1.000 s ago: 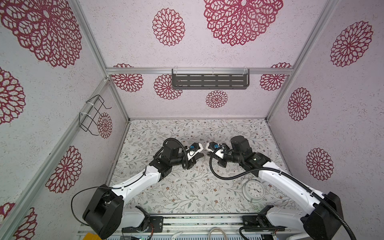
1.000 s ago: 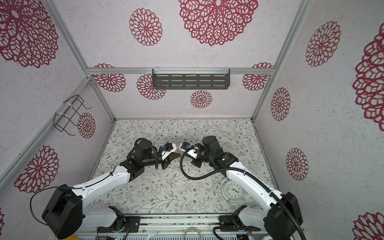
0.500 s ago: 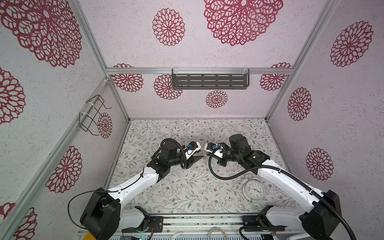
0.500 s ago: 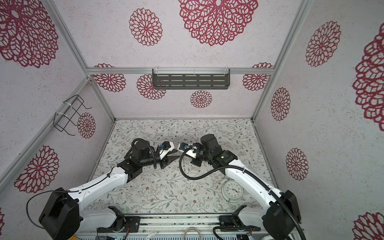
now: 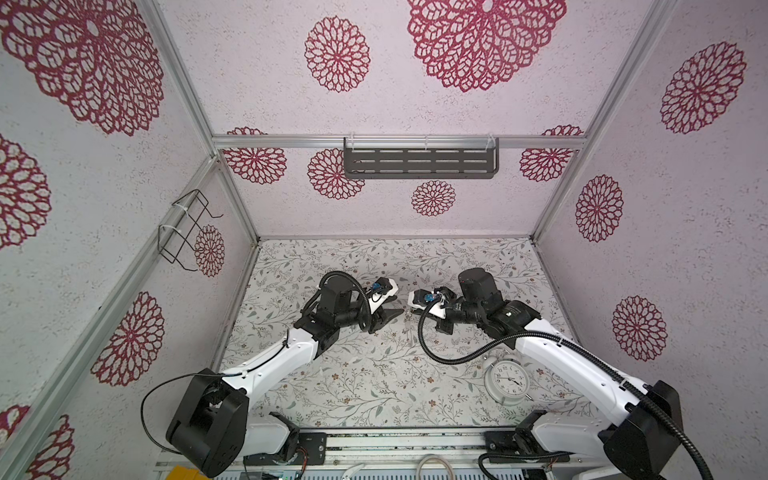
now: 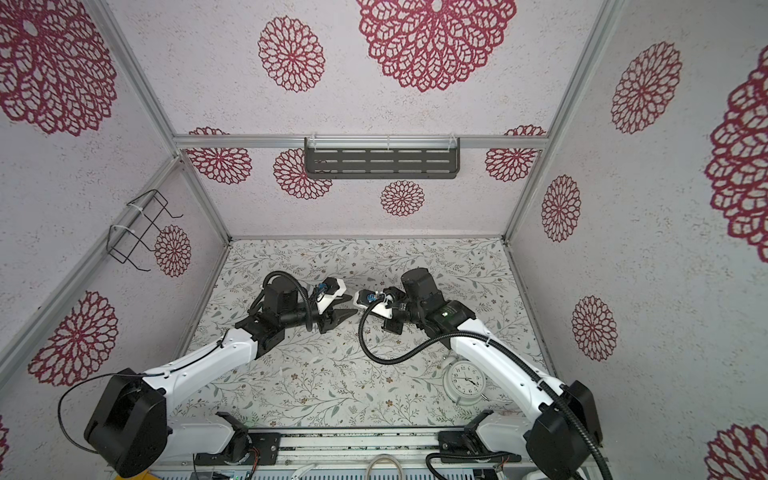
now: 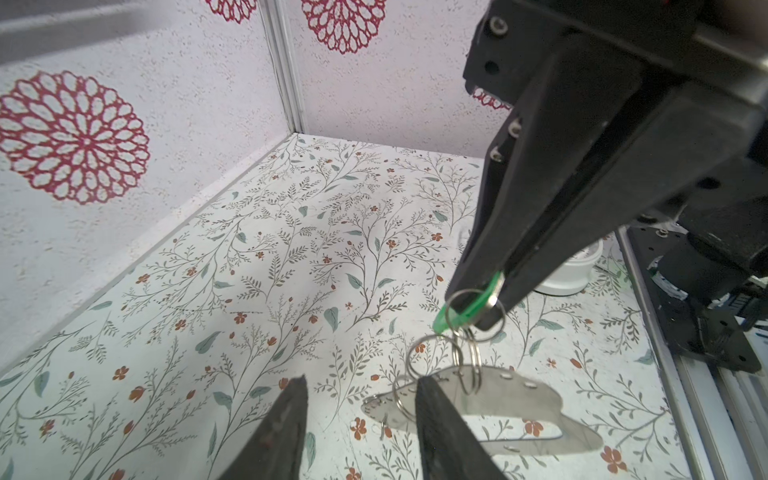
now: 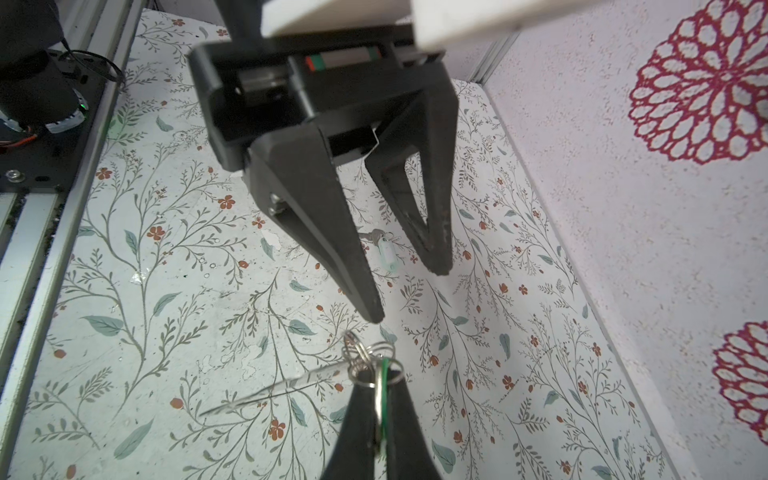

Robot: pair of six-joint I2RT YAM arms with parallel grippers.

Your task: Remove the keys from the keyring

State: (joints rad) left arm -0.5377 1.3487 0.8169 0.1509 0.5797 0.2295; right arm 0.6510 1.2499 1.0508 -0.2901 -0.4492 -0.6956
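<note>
My right gripper (image 8: 380,376) is shut on the green tag (image 7: 469,307) of one of the keys, held above the table. Linked split rings (image 7: 465,353) hang from the tag. The flat grey-brown keyring (image 7: 519,395) dangles from them and shows edge-on (image 8: 282,386) in the right wrist view. My left gripper (image 7: 363,380) faces it, open and holding nothing, one fingertip (image 7: 432,411) just in front of the keyring's end. A key with a pale tag (image 8: 385,251) lies on the table under the left gripper (image 8: 407,293). In both top views the left gripper (image 5: 395,305) (image 6: 349,305) and right gripper (image 5: 409,311) (image 6: 358,309) nearly meet at mid-table.
A white alarm clock (image 5: 506,376) (image 6: 465,380) lies near the right arm at the front right. A dark shelf (image 5: 419,162) hangs on the back wall and a wire rack (image 5: 187,226) on the left wall. The rail (image 5: 395,440) runs along the front edge.
My left gripper has gone from shut to open and drawn back slightly from the right gripper. The right gripper stays shut in about the same place.
</note>
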